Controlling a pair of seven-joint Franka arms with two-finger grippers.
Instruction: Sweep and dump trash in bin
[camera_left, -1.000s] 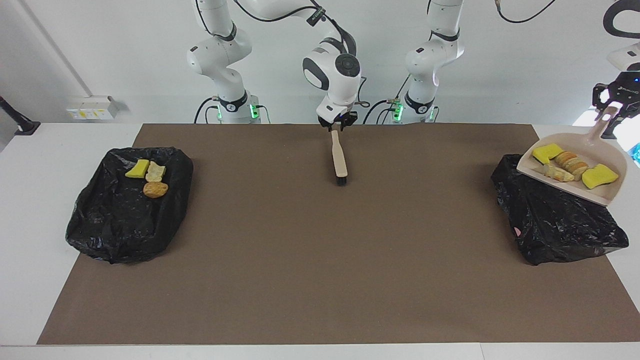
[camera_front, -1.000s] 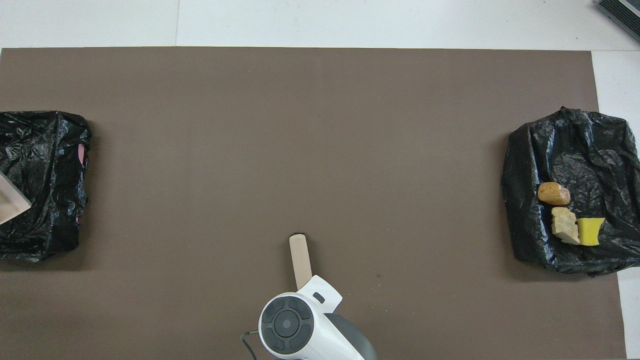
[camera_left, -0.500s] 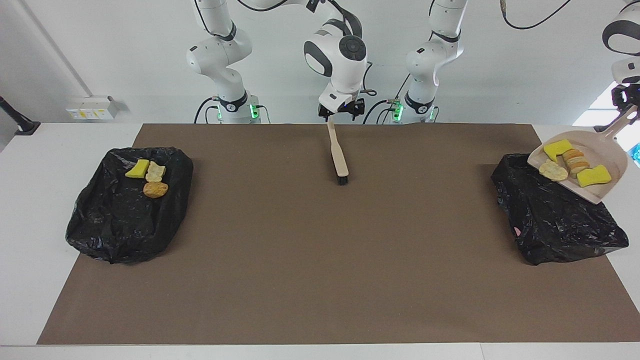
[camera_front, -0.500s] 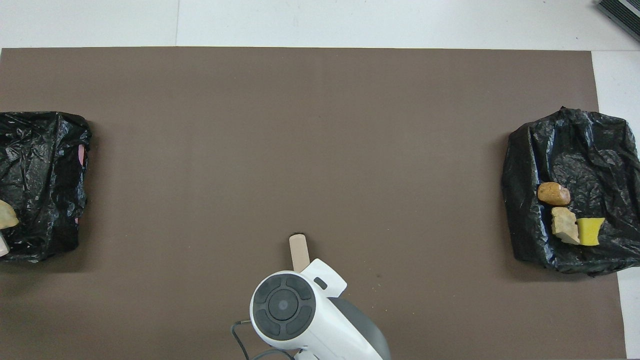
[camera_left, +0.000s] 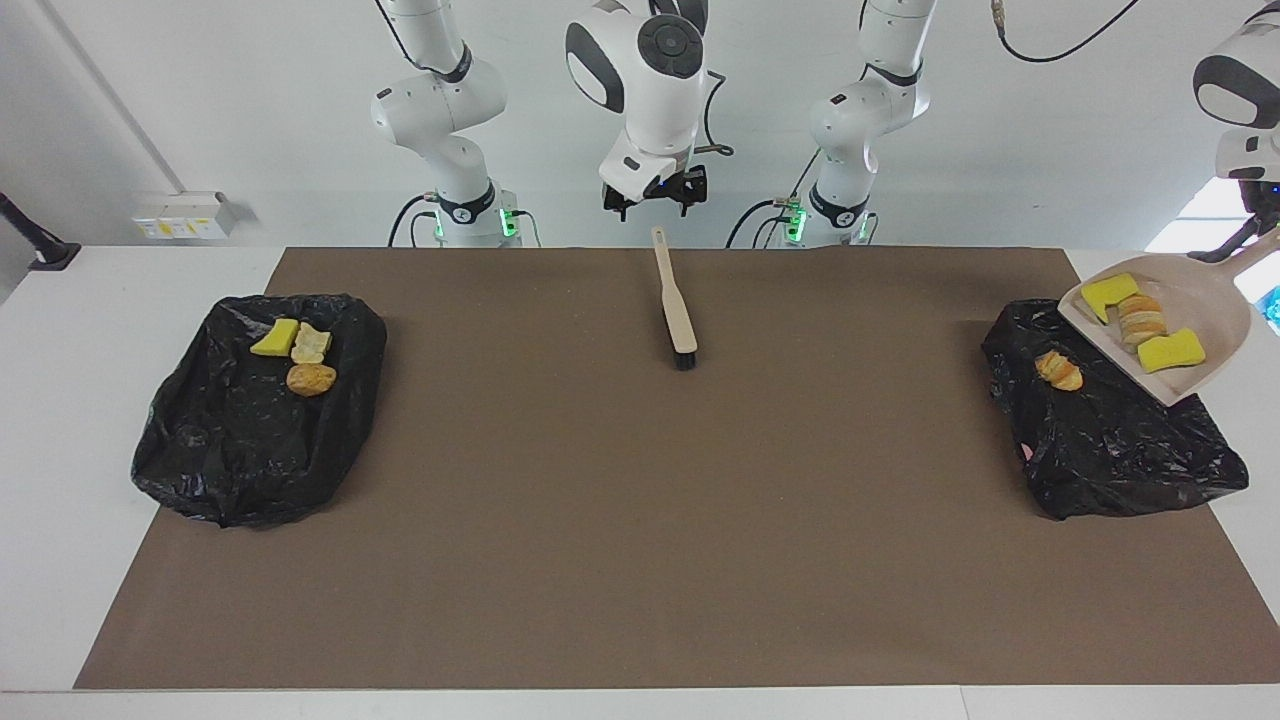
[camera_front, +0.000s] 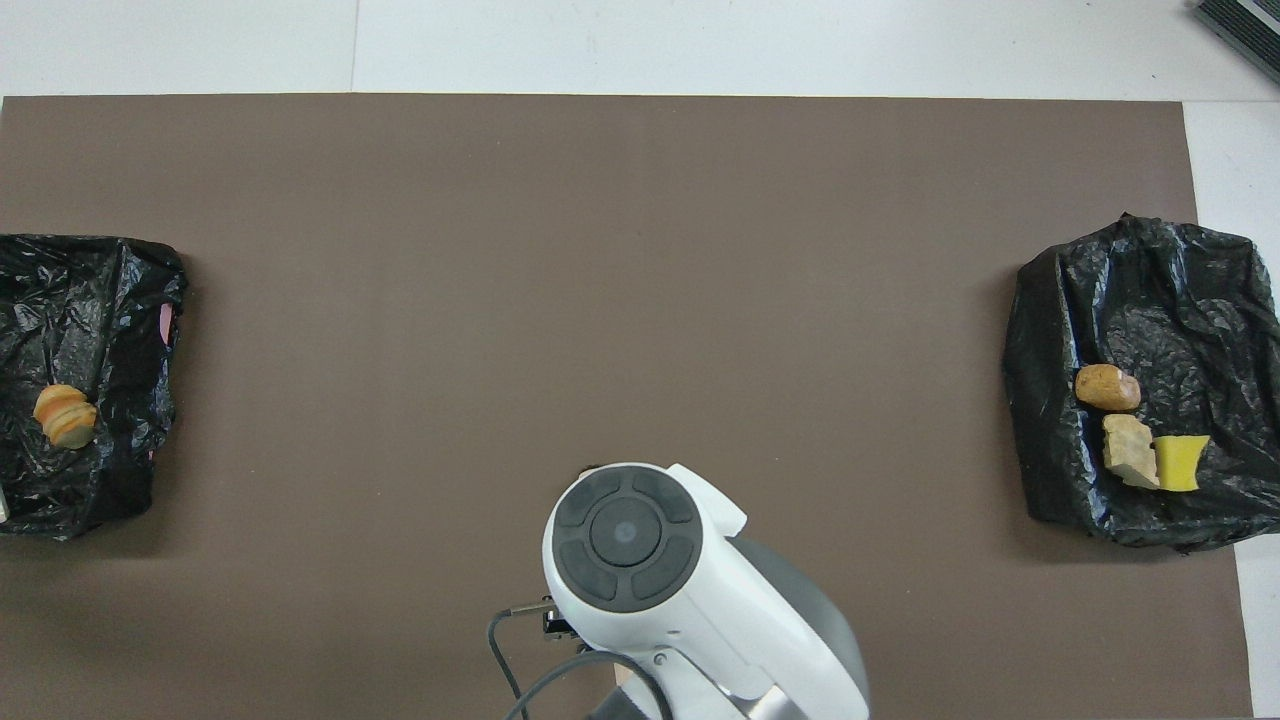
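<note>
Over the black bag at the left arm's end of the counter, the left end effector is clamped shut on the handle of the beige dustpan, which is tilted with its open lip down toward the bag. Three pieces of trash lie in the pan: two yellow sponge chunks with a tan bread-like lump between them. One orange-brown bread lump rests on that bag, just beside the pan's lip. Toward the middle of the brown mat, well apart from that bag, the brush lies flat with its bristles pointing away from the robots. Above its handle end hangs the right end effector, fingers spread and holding nothing. A second black bag at the right arm's end carries three more pieces: one yellow, one pale, one brown.
</note>
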